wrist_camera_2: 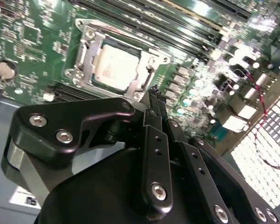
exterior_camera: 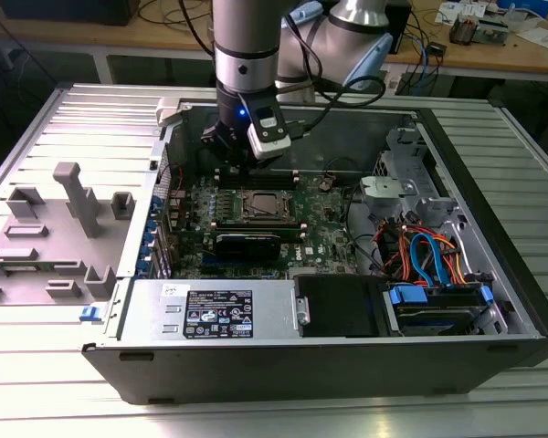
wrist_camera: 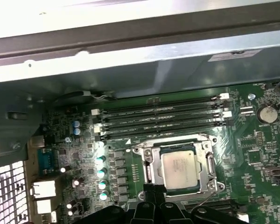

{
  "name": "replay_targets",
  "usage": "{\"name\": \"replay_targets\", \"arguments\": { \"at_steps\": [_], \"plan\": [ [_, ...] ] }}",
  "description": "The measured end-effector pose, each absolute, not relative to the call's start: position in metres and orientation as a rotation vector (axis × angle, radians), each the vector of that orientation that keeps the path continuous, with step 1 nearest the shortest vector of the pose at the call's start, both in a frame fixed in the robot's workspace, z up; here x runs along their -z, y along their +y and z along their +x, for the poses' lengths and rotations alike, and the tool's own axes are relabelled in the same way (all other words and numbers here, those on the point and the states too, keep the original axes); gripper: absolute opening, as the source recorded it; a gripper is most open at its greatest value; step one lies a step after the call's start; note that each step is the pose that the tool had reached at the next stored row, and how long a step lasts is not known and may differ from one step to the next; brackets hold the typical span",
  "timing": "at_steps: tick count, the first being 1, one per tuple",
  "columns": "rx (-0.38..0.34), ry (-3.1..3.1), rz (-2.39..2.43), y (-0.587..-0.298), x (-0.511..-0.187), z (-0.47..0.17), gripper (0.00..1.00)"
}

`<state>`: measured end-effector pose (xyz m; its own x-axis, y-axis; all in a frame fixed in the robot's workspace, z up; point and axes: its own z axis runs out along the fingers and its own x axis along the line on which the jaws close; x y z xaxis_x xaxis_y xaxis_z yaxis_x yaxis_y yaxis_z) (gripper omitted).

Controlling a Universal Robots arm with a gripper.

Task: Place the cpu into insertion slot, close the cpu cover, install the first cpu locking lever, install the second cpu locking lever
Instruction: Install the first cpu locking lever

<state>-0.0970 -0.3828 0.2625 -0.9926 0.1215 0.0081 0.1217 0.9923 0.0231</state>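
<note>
The cpu (wrist_camera: 179, 167) lies flat in the insertion slot (wrist_camera: 157, 173), its dull silver top facing up; in the exterior view it sits a little above the middle of the frame (exterior_camera: 263, 206), on the green motherboard (exterior_camera: 324, 239). The cpu cover (wrist_camera: 170, 141) lies down around the chip, and its silvery frame borders the chip on all sides in both wrist views (wrist_camera_2: 87, 55). Whether the locking levers are latched cannot be told.

The arm (exterior_camera: 245, 46) comes straight down from the top centre of the exterior view, its grey wrist upright over the far edge of the board. The gripper (exterior_camera: 241, 170) hangs just above the motherboard, just beyond the socket and toward the exterior view's left of it. In the second wrist view the two black fingers (wrist_camera_2: 155, 140) run together to a narrow tip (wrist_camera_2: 154, 93) that points at the near edge of the cover. The pincer looks closed, with nothing between its pads, and the tip stands just clear of the cover frame. The first wrist view shows the same tip (wrist_camera: 151, 189) right beside the socket's corner.

Four long memory slots (wrist_camera: 163, 119) run alongside the socket, and a coin cell (wrist_camera: 269, 113) sits past their end. The board lies inside an open computer case (exterior_camera: 347, 370) on a slatted metal table (exterior_camera: 36, 365).
</note>
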Motion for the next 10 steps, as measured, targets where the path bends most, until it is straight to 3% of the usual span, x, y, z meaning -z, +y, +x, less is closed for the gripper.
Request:
{"name": "replay_targets", "arguments": {
  "at_steps": [10],
  "plan": [
    [0.047,-3.136,-0.191,-0.383,-0.263,-0.116,0.11]
  ]
}}
